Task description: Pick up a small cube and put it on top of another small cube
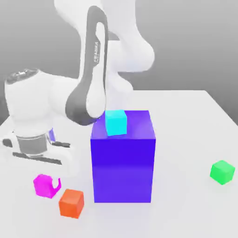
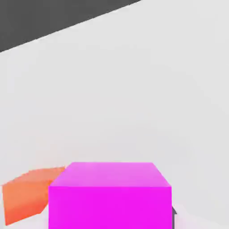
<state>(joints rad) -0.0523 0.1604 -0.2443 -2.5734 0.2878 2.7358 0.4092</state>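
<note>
Sitting low at the exterior view's left, the small cube [image 1: 43, 184] is resting near the white tabletop [image 1: 186, 125], square-on with one flat face turned up and no long axis to speak of (all sides look equal). In the exterior view its faces are lying slightly skewed to the picture edges, one corner toward the camera. In the hand view the small cube [image 2: 109, 197] is showing a flat top face and one front face, its front edge running level across the picture.

The gripper [image 1: 51, 183] is standing closed on the small cube; a white finger [image 1: 57, 185] is showing against the cube's side on the exterior view's right. Whether the cube is lifted clear of the tabletop I cannot tell.

The orange cube [image 1: 71, 203] is lying just beside the magenta one, a little nearer the camera and toward the exterior view's right; in the hand view the orange cube [image 2: 24, 197] is peeking out from behind the magenta one. The two are looking apart, not touching.

A big blue block [image 1: 123, 158] is standing in the middle of the tabletop, carrying a cyan cube [image 1: 115, 122] at its top edge on the exterior view's left. A green cube [image 1: 222, 172] is sitting well apart at the exterior view's right. The robot arm [image 1: 90, 88] is bending down over the left side.
</note>
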